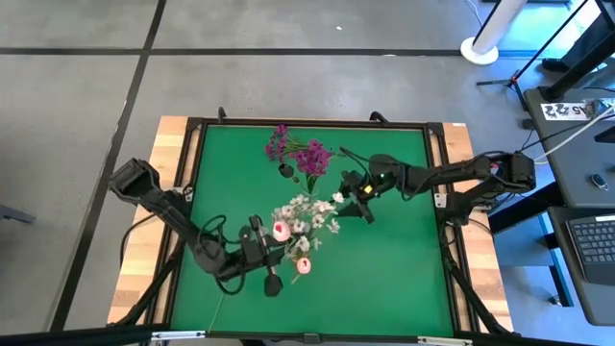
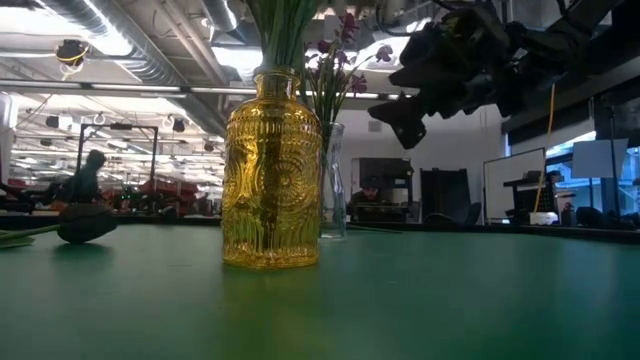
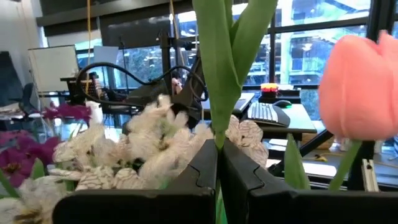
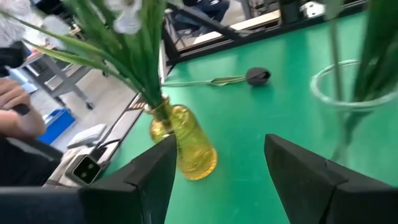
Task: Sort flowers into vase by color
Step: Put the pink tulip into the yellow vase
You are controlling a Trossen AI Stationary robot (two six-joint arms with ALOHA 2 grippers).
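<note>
A yellow glass vase point(image 2: 270, 170) stands on the green table, with white blossom sprays point(image 1: 306, 213) in it. Behind it a clear vase point(image 2: 332, 180) holds magenta-purple flowers point(image 1: 300, 154). My left gripper point(image 1: 266, 243) is beside the white sprays, on their left, shut on a green stem point(image 3: 217, 81). Two pink buds point(image 1: 281, 231) point(image 1: 303, 266) show near it, and one pink bud point(image 3: 359, 87) stands close by in the left wrist view. My right gripper point(image 1: 357, 202) hovers open, right of the vases and above them point(image 4: 217, 162). A dark bud point(image 4: 257, 76) on a long stem lies on the table. My left gripper pinches a green leafy stem point(image 3: 217, 134) between its two fingers point(image 3: 199, 168). The stem rises upright out of the fingers with its leaves spreading above. Its bloom is out of the wrist picture, and I cannot tell which bud it carries.
The table has a raised dark frame point(image 1: 434, 173) and wooden side strips point(image 1: 163, 163). Bare green mat point(image 1: 394, 279) lies near and right of the vases. A person's hand point(image 4: 15, 109) shows beyond the table's edge in the right wrist view.
</note>
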